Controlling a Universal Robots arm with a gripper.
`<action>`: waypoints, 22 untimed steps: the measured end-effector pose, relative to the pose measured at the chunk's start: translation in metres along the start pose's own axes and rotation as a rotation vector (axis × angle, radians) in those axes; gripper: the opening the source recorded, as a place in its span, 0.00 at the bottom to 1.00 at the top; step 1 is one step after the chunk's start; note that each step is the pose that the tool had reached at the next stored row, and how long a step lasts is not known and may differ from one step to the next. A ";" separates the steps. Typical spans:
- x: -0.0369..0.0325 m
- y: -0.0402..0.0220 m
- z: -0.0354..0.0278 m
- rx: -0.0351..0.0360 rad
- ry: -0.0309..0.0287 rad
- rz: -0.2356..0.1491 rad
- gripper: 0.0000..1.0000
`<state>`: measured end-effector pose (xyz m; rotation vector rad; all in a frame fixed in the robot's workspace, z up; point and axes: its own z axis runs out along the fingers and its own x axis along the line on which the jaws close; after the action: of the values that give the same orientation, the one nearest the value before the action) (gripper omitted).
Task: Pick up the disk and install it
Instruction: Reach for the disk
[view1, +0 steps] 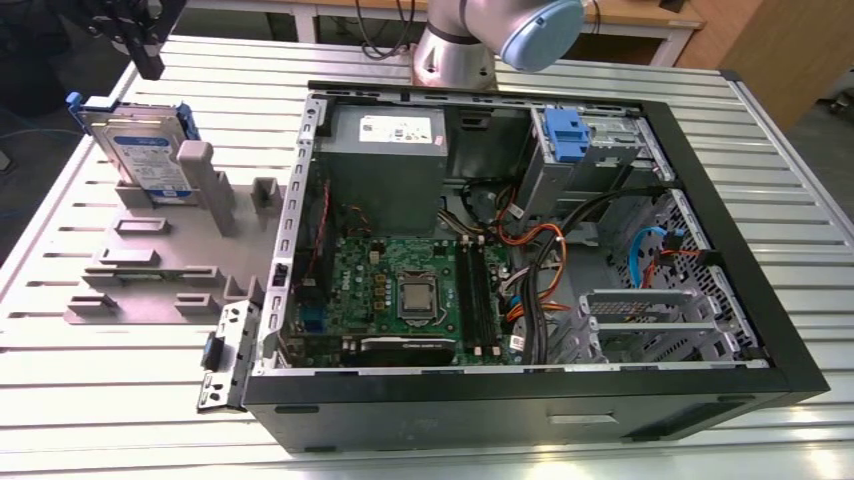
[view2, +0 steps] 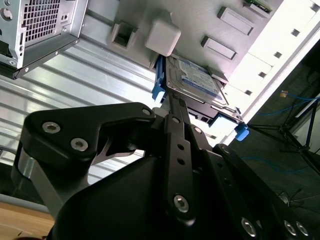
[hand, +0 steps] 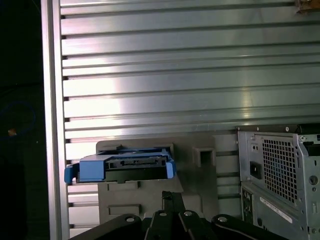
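The disk is a silver hard drive with a blue-and-white label and a blue carrier frame. It stands on edge in a slot of the grey holder plate, at the exterior view's left. Both wrist views show the disk seated in that holder. My gripper hangs above and slightly behind the disk, apart from it. Its black fingertips look shut together with nothing between them, and in the second wrist view the gripper points toward the disk's near edge.
An open black computer case lies on the slatted metal table, right of the holder. Inside are a grey power supply box, the green motherboard, cables and a drive bay with a blue latch. The arm's base stands behind the case.
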<state>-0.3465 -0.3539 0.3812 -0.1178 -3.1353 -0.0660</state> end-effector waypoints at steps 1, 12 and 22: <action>0.0000 0.0000 0.0000 0.0000 0.0000 0.000 0.11; 0.0058 0.0010 0.0002 0.0000 0.0000 0.000 0.11; 0.0292 0.0061 0.0021 0.0001 0.0002 0.000 0.11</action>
<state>-0.3752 -0.3455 0.3795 -0.1178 -3.1351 -0.0659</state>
